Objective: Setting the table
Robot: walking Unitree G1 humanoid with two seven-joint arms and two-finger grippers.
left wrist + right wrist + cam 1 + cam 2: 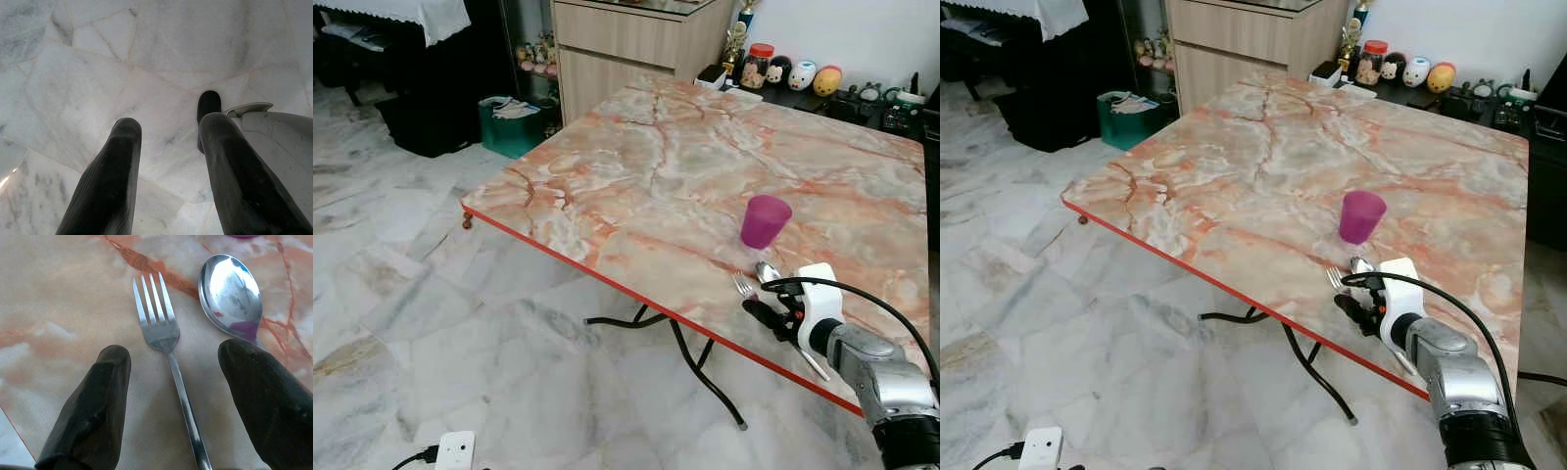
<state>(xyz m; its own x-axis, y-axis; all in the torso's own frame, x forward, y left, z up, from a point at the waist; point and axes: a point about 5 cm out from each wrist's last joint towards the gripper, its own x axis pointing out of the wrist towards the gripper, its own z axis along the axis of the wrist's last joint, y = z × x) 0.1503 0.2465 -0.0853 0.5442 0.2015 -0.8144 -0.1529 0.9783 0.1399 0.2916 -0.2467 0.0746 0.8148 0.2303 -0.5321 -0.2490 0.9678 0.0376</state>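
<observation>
Cutlery lay near the desk's near edge: a fork [164, 335] with its tines pointing away from the robot, and a spoon [230, 291] just to its right, bowl up, the two side by side and nearly parallel without touching. Just beyond them stood a purple cup [765, 220], upright, close to the spoon's bowl. The right pincer [173, 382] hovered low over the fork's handle with its two black fingers spread wide, one on each side of the handle, holding nothing; the right-hand finger [266, 396] overlapped the spoon's neck in the wrist view, though whether it touched the spoon could not be told. Its white wrist housing and silver arm [881, 377] reached in from the near right, a black cable looping over them. The desk [636, 166] had a marble-patterned top in pink, orange and white with a red edge, and stood on thin black bent legs over a pale marble floor [401, 333]. At the far side, a wooden cabinet [626, 49] stood behind the desk, with a row of small figurines [798, 73] on a dark shelf to its right and a green bin [509, 122] to its left. A white power strip [455, 450] lay on the floor near the robot. The left pincer [168, 161] hung over the floor tiles, fingers apart and empty.
</observation>
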